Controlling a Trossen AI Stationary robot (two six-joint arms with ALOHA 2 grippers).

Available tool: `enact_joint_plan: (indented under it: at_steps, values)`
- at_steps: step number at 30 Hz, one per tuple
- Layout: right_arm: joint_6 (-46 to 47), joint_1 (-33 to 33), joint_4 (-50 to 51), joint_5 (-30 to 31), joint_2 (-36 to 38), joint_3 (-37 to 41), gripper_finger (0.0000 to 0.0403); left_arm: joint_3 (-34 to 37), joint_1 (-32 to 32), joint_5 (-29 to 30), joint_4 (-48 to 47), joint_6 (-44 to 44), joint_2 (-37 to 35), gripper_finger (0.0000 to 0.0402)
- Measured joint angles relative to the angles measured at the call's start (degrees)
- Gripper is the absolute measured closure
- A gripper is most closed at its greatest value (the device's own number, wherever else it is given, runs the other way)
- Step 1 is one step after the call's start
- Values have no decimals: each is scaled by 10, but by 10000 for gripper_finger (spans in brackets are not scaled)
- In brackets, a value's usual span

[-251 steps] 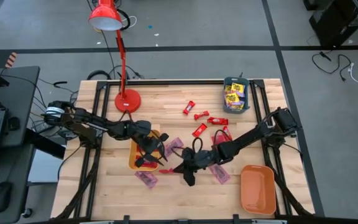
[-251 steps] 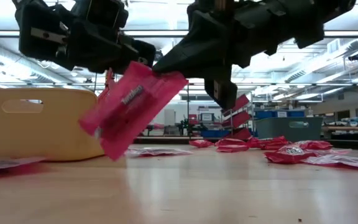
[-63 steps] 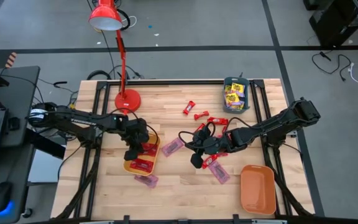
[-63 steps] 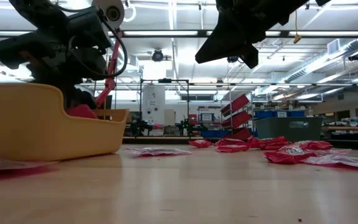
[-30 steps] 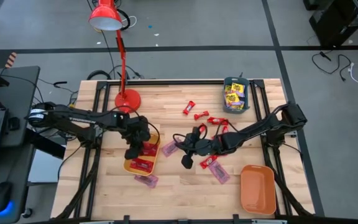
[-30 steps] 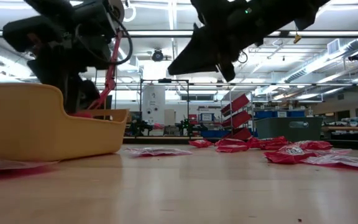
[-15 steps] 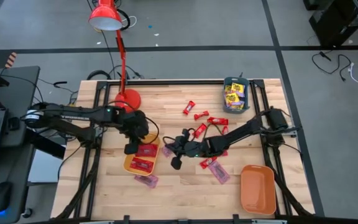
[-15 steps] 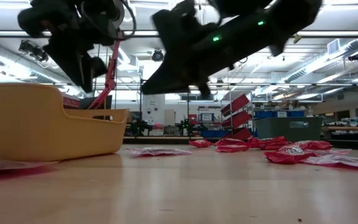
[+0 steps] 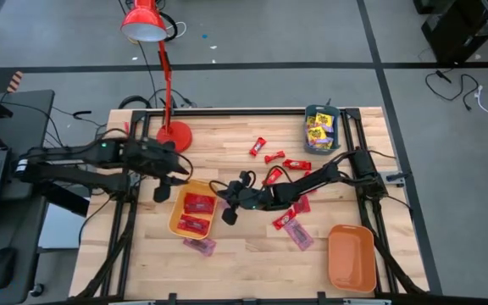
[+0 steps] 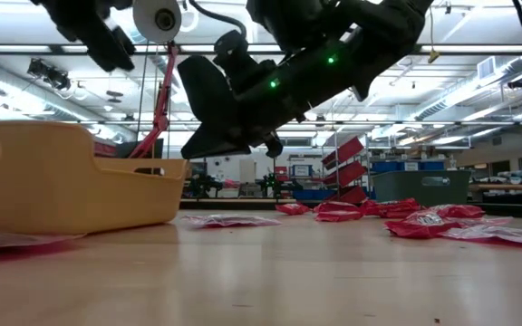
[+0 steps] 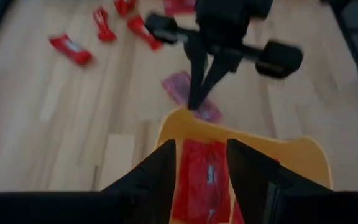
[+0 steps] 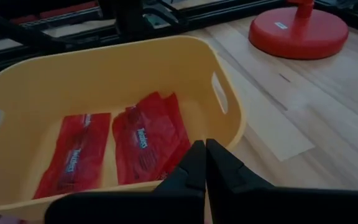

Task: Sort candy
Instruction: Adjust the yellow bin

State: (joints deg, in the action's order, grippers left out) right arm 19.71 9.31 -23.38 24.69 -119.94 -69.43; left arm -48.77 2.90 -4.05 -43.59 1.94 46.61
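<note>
Candy in flat wrappers: two red packets point(image 12: 107, 147) lie side by side inside the yellow plastic tray point(image 9: 179, 222); small red sweets point(image 9: 267, 156) and pinkish-purple packets point(image 9: 298, 234) lie scattered on the wooden table point(image 9: 235, 263); yellow packets fill the teal bin point(image 9: 321, 130) at the far edge. Right gripper point(image 9: 230, 212), fingers pressed together and holding nothing, hovers just beside the yellow tray's rim. Left gripper point(image 9: 161, 191), fingers parted and empty, hangs above the tray's other side. Orange tray point(image 9: 352, 257) sits at the near right corner.
</note>
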Motion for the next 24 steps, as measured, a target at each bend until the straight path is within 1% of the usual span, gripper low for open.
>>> enact_joint_plan:
  at_steps: [5, 8, 15, 20, 22, 24]
  values:
    - [-7, -7, 0, 2, 0, 0, 403, 0, 0, 25, 4, 2, -44, 257]
    - [-18, -12, 1, 13, 0, 0, 403, 0, 0, 31, 4, 2, -58, 257]
    - [-19, -20, 1, 13, 0, 0, 403, 2, 0, 34, 5, 2, -58, 257]
    - [-19, -8, -2, 13, 5, 0, 403, 19, 0, 35, 6, 2, -58, 257]
    - [-19, -2, -2, 13, 15, 1, 403, 30, 0, 27, 6, 2, -58, 257]
    - [-19, 6, 0, 13, 26, 1, 403, 50, 0, -6, 8, 0, -58, 257]
